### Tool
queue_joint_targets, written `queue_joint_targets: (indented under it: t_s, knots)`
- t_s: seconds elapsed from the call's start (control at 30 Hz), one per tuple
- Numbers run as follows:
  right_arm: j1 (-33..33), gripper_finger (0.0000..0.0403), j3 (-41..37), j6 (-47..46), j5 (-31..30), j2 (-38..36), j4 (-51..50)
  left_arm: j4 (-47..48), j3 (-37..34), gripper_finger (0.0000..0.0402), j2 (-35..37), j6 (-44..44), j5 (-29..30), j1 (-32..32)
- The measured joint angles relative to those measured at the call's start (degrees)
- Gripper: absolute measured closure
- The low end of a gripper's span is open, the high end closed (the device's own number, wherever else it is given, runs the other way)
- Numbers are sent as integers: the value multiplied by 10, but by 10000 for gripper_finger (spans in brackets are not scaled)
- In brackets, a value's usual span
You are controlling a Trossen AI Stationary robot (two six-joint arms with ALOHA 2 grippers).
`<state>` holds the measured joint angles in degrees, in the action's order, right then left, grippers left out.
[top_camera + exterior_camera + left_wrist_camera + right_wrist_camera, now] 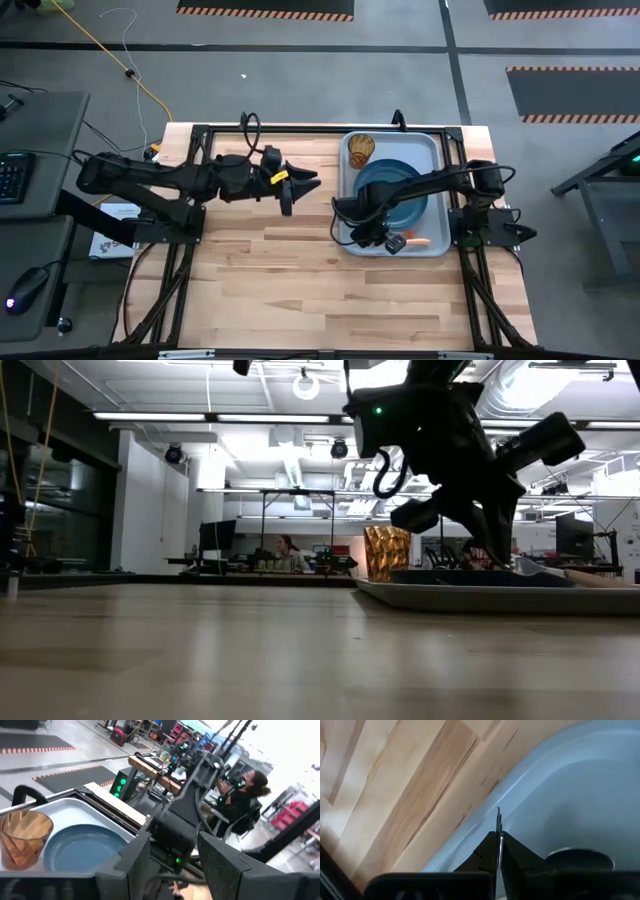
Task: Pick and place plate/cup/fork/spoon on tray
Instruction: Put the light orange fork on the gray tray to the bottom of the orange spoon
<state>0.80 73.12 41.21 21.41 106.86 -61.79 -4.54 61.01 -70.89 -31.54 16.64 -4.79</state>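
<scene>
Closed on a thin metal utensil (498,827), your right jaws (372,232) hang over the tray's (437,150) near corner beside the plate (400,190); lower gently, then release. Left jaws (300,185) wait open.

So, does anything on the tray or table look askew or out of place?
Nothing stands out. The cup stands upright and the plate lies flat, both inside the tray. The right gripper pinches a thin metal utensil over the tray's corner; the left gripper waits open above the table.
</scene>
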Motion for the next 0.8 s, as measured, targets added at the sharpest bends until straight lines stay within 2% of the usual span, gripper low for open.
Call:
queue_joint_targets:
  t_s: [0.57,0.8]
  knots:
    - [1,403,0,-38,-4,4,53,-1,0,245,0,-54,0,12]
    - [0,403,-1,-80,-4,44,47,-1,0,245,0,-58,0,12]
